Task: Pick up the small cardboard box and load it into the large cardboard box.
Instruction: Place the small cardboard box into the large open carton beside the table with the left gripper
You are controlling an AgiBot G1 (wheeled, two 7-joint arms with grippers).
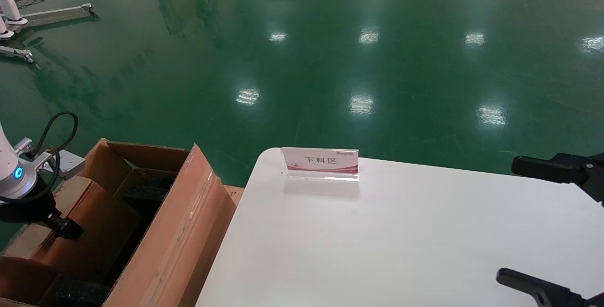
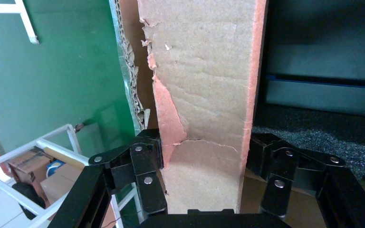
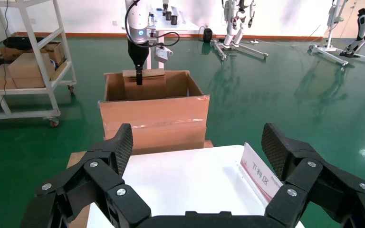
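The large cardboard box [image 1: 179, 231] stands open on the floor left of the white table, with black foam [image 1: 146, 189] inside. My left gripper [image 1: 63, 227] reaches down into it and is shut on the small cardboard box [image 1: 99, 241], which stands on edge inside. In the left wrist view the jaws [image 2: 204, 142] clamp both sides of its tan, torn narrow side [image 2: 204, 85], with foam [image 2: 323, 137] beside it. The right wrist view shows the large box [image 3: 154, 114] with the small box [image 3: 145, 85] upright in it. My right gripper [image 1: 507, 220] hangs open and empty over the table's right side, as its wrist view [image 3: 197, 142] also shows.
A white table [image 1: 377, 250] carries a small acrylic sign [image 1: 321, 161] at its far edge. A shelf cart with cartons [image 3: 28, 71] stands far left of the large box. Robot stands [image 3: 237, 28] line the back wall on the green floor.
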